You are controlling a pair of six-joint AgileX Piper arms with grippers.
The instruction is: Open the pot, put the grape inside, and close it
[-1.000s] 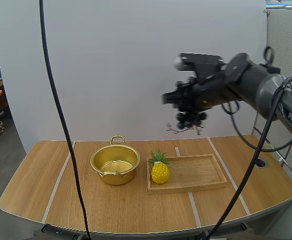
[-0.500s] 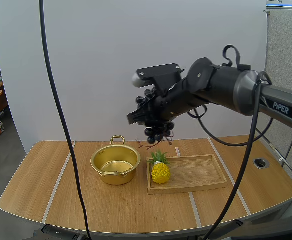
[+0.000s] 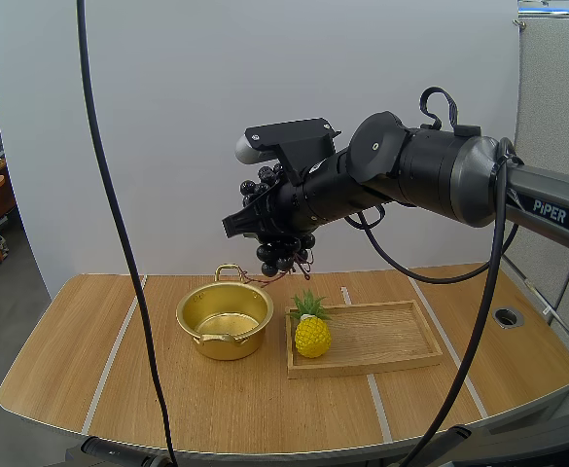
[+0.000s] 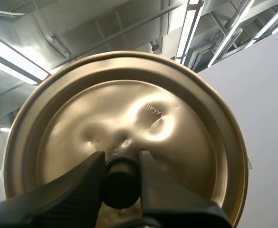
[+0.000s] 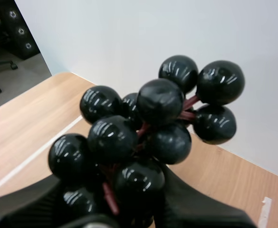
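The right pincer (image 3: 257, 220) is closed on a bunch of dark grapes (image 3: 275, 240). In the right wrist view its two black fingers (image 5: 196, 209) press against the lower berries from either side, and the glossy round berries on reddish stems stand up out of the grip. In the high view the right arm reaches in from 3 o'clock and holds the bunch in the air, well clear of the worktop (image 3: 167, 394). From there the grapes sit at about 1 o'clock from the pot (image 3: 225, 319).

The pot is gold-coloured and has two handles. It stands uncovered on the worktop with nothing visible inside.

A wooden tray (image 3: 386, 336) lies just beside the pot at its 3 o'clock. A small yellow pineapple (image 3: 311, 331) with a green top stands upright at the 9 o'clock end of the tray, the end nearest the pot.

The left pincer (image 4: 122, 166) is closed on the black knob (image 4: 122, 183) of the lid (image 4: 129, 118), with one ribbed finger pressed against each side of the knob. The lid is gold-coloured and round, with a few dents in it. It is held up away from the pot, its knob side turned to the left wrist camera.
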